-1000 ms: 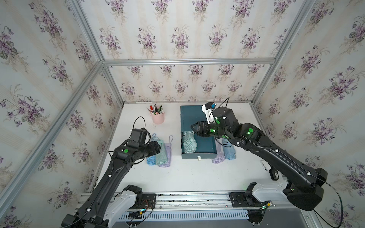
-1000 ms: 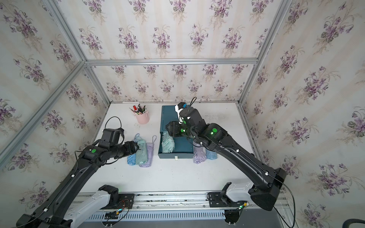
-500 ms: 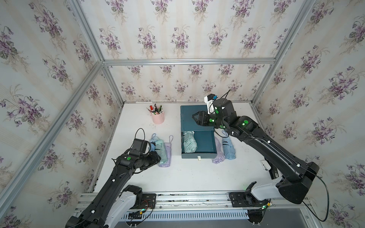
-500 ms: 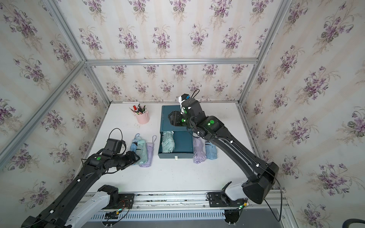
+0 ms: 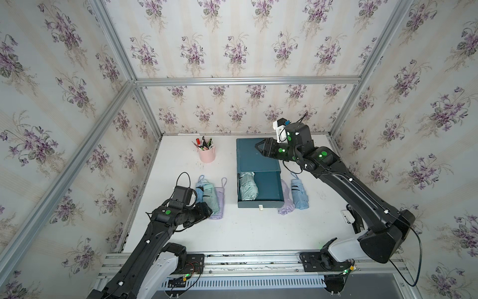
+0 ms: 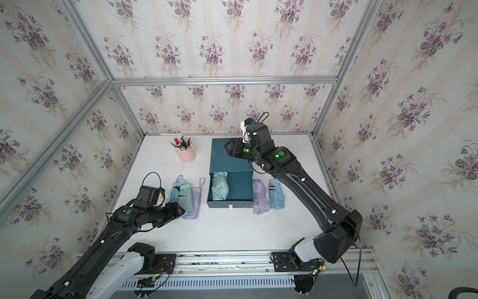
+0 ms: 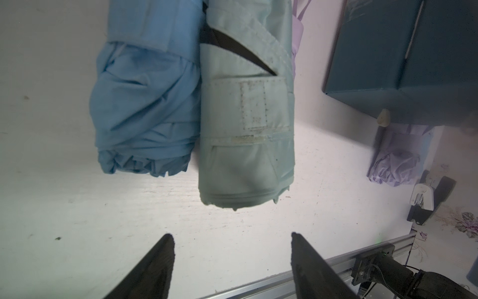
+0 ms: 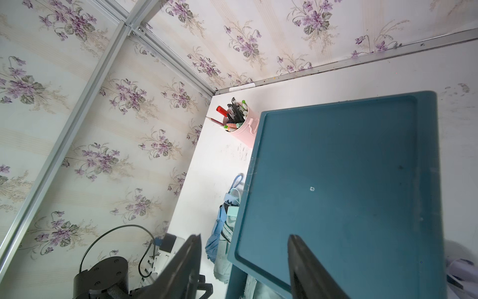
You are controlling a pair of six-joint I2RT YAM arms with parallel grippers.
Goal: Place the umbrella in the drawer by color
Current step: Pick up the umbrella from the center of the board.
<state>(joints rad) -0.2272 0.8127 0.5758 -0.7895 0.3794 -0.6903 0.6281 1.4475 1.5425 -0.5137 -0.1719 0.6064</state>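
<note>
The teal cabinet point(image 5: 252, 158) has its drawer point(image 5: 260, 204) pulled open, with a mint umbrella point(image 5: 247, 185) lying along its left side. Left of it lie a blue umbrella point(image 5: 199, 192), a mint umbrella point(image 5: 211, 196) and a lilac umbrella point(image 5: 219, 199). My left gripper point(image 5: 208, 211) is open just in front of the near end of this mint umbrella point(image 7: 245, 129), not touching it, fingers empty point(image 7: 231, 234). My right gripper point(image 5: 257, 146) hangs open and empty above the cabinet top point(image 8: 336, 181).
A lilac umbrella point(image 5: 285, 199) and a blue umbrella point(image 5: 298, 195) lie right of the drawer. A pink pen cup point(image 5: 206, 154) stands at the back left. A small black and white stapler-like item point(image 5: 348, 216) sits near the right arm's base.
My left gripper has drawn back toward the table front, from over the umbrellas to just past their near ends. The right gripper has moved from over the drawer back above the cabinet top.
</note>
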